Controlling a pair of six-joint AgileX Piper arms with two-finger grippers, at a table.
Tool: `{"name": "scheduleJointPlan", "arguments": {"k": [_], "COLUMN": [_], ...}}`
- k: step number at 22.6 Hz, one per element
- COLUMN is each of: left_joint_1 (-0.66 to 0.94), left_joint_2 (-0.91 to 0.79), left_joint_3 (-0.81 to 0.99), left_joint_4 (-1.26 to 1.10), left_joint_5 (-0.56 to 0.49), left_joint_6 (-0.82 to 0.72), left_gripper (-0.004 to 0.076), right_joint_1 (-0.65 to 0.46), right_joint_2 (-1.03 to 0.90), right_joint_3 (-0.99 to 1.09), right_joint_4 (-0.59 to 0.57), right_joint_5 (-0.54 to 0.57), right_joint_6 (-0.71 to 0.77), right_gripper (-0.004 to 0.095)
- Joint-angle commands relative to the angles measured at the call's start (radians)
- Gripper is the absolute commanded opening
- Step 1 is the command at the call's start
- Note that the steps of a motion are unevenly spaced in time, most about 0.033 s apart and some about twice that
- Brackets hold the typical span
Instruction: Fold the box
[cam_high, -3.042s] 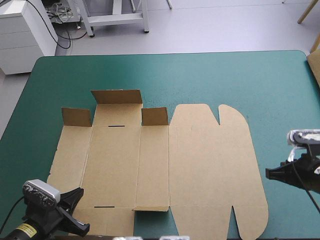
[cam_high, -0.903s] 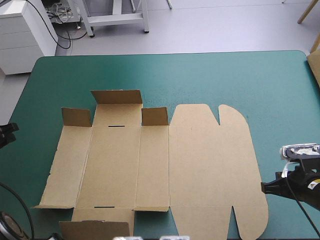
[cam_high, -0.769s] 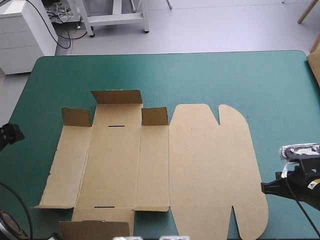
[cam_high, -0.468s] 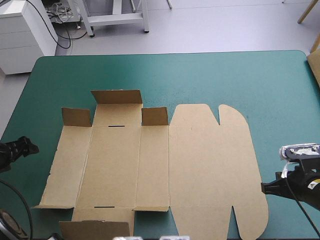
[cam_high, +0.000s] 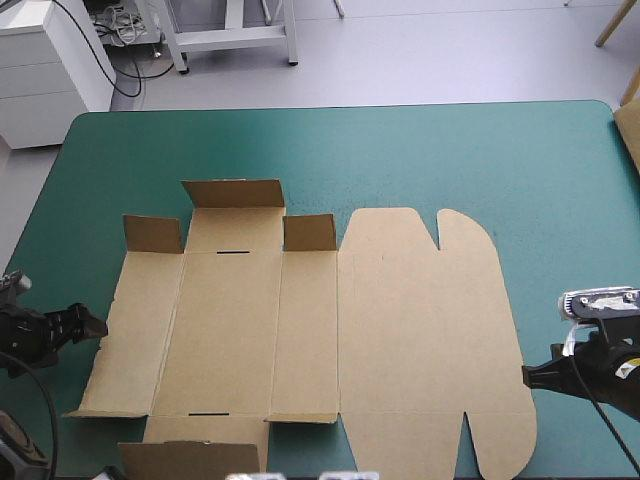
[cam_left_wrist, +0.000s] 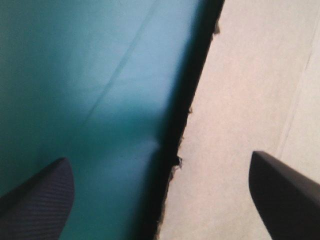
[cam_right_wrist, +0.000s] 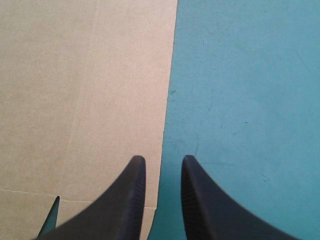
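The brown box (cam_high: 400, 330) lies as a flat cut sheet in the middle of the teal-green cover. Three short flaps (cam_high: 232, 193) stand up along its far side, and one flap (cam_high: 190, 458) is raised at the near left corner. My left gripper (cam_high: 95, 325) is at the sheet's left edge with its fingers wide apart. In the left wrist view that gripper (cam_left_wrist: 159, 157) straddles the box (cam_left_wrist: 250, 90) edge without touching it. My right gripper (cam_high: 527, 376) rests at the sheet's right edge. Its fingers (cam_right_wrist: 162, 157) stand a narrow gap apart beside the box (cam_right_wrist: 75, 90), with nothing between them.
Bare teal-green cover (cam_high: 400, 150) stretches beyond the sheet to the far edge and to its right. A corner of more brown board (cam_high: 630, 125) shows at the table's right edge.
My left gripper came in from the table's left edge to the box's left side and opened wide. The right gripper has stayed still, and the flap at the box's near left corner has come up.
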Motion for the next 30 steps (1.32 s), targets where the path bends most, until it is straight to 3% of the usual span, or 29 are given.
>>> {"name": "scheduleJointPlan", "arguments": {"k": [1,5,12,24,30], "left_joint_1": [-0.001,-0.001,-0.001,-0.003,-0.106], "left_joint_2": [0.024,0.120,0.186,0.185,0.185], "left_joint_3": [-0.018,-0.018,0.077,0.087,0.087], "left_joint_4": [-0.062,-0.060,-0.067,-0.111,-0.105], "left_joint_5": [0.078,0.175,0.177,0.177,0.177], "left_joint_6": [0.069,0.112,0.146,0.146,0.156], "left_gripper": [0.0654,0.0654,0.0654,0.0654,0.0654], "right_joint_1": [0.004,0.004,0.004,0.004,0.004], "right_joint_2": [0.001,0.001,0.001,0.001,0.001], "right_joint_3": [-0.024,-0.024,-0.024,-0.024,-0.024], "right_joint_4": [0.006,0.006,0.006,0.006,0.006], "right_joint_5": [-0.048,-0.048,-0.052,-0.052,-0.053], "right_joint_6": [-0.008,-0.008,-0.008,-0.008,-0.008], "right_gripper": [0.0226,0.0226,0.0226,0.0226,0.0226]}}
